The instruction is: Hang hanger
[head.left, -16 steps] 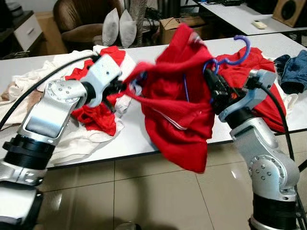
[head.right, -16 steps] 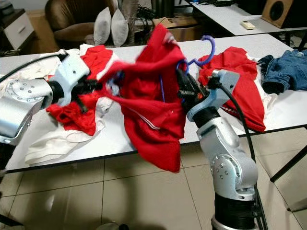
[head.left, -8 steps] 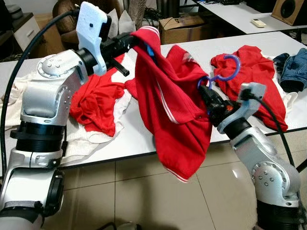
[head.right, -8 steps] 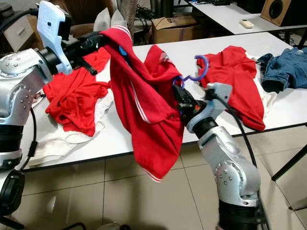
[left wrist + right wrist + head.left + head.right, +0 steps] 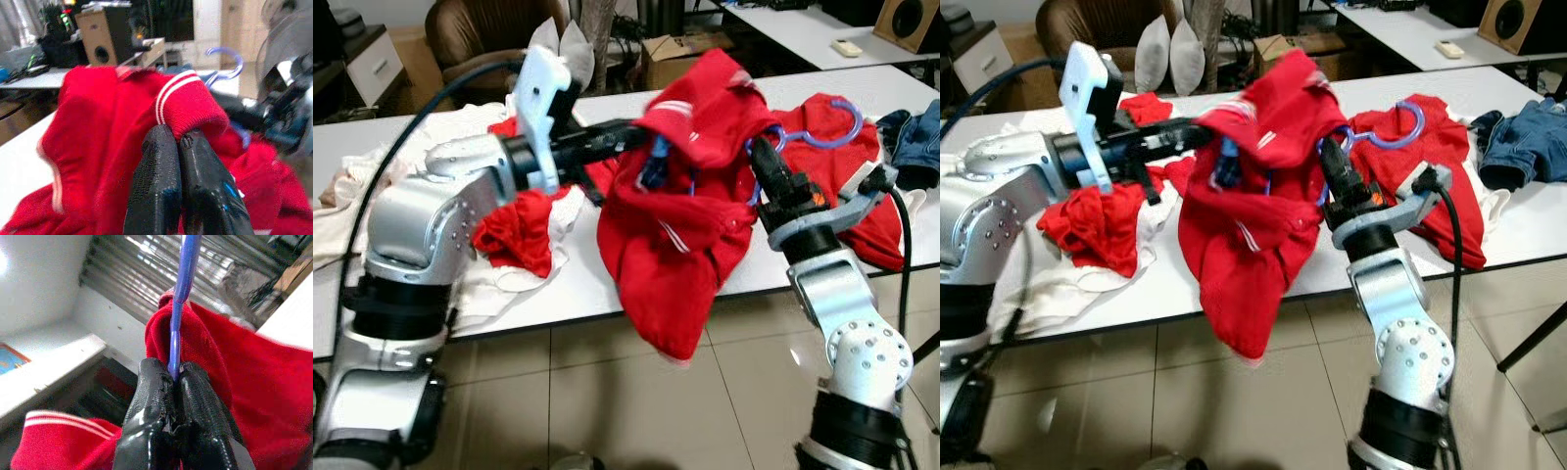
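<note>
Left claw is clenched on the white-striped cuff of a red shirt, its two black fingers pressed together around the fabric. Right claw is clamped on the thin blue bar of a hanger; the hanger's hook curls up behind that arm, over the far right part of the worktop. Shirt is stretched in the air between both claws, above the worktop's near edge, with its lower part hanging down past that edge toward the tiled floor. More red clothes and white cloth lie heaped on the worktop's left part. Blue jeans lie at the right edge. Another red garment lies behind the right arm.
</note>
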Tool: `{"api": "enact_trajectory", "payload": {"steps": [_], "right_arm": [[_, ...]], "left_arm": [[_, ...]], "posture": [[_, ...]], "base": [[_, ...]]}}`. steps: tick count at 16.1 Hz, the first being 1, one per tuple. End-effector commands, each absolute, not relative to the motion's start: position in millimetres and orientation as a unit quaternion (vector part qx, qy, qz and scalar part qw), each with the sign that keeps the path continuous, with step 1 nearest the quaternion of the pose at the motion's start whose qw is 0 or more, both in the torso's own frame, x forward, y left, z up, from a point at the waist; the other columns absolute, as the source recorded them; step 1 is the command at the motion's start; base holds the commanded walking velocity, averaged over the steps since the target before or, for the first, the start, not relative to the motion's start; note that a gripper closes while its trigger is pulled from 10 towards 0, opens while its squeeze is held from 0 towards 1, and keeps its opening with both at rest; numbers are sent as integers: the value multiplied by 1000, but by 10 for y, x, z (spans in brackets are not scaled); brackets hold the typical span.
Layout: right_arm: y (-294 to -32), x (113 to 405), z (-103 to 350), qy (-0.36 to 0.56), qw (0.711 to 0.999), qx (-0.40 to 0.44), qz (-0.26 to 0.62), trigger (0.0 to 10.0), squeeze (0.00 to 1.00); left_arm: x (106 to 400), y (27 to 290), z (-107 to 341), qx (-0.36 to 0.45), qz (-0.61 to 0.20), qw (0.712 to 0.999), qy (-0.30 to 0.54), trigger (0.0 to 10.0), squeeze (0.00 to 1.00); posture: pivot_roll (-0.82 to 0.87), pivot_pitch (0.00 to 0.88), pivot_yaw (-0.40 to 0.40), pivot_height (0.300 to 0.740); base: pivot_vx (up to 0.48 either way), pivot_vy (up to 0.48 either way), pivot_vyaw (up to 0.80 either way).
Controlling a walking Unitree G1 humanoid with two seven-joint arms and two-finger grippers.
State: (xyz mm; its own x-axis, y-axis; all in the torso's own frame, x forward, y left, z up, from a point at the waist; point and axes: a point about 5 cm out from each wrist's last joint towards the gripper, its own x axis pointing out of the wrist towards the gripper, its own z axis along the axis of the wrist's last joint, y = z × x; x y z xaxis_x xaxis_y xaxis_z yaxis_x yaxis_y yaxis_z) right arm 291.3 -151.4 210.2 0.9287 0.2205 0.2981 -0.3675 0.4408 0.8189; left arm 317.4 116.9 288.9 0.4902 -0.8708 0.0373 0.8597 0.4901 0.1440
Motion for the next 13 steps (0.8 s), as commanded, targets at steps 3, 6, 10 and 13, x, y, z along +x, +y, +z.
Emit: {"api": "enact_trajectory", "payload": {"steps": [3,6,10,13], "right_arm": [[-1377,2884,1997,-1,871,439,220,0,0],[-1314,2831,1975,25,863,440,246,0,0],[-1327,2800,2039,21,857,439,270,0,0],[-1331,2779,2100,16,852,437,288,0,0]], "left_arm": [[3352,1377,3325,-3,-383,910,-162,0,0],[3503,1594,3381,-6,-280,945,-170,0,0],[3603,1711,2916,58,-226,969,-84,4902,0],[3644,1962,2397,56,-191,980,15,10000,1000]], "posture": [[-65,0,72,740],[-64,0,72,740],[-58,0,64,740],[-63,0,69,740]], "base": [[0,0,0],[0,0,0],[0,0,0],[0,0,0]]}}
